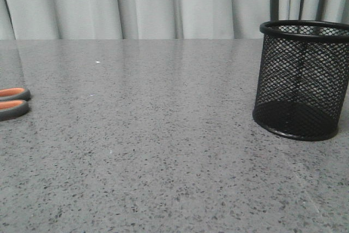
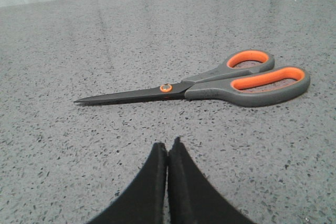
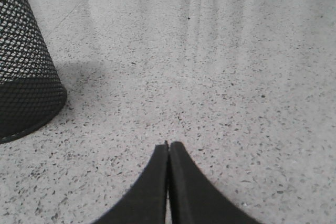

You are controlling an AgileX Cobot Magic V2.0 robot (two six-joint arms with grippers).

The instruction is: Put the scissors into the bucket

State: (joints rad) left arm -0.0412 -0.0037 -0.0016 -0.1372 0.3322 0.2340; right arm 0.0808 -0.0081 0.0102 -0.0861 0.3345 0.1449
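Note:
The scissors [image 2: 210, 85] lie flat and closed on the grey speckled table, a short way ahead of my left gripper [image 2: 168, 145], which is shut and empty. In the front view only their orange-lined handle loops [image 1: 12, 103] show at the far left edge. The black mesh bucket [image 1: 302, 80] stands upright at the right of the table. It also shows in the right wrist view [image 3: 23, 61], off to one side of my right gripper [image 3: 168, 145], which is shut and empty above bare table.
The grey speckled table [image 1: 163, 151] stretches between the scissors and the bucket. Pale curtains [image 1: 163, 4] hang behind the table's far edge. Neither arm shows in the front view.

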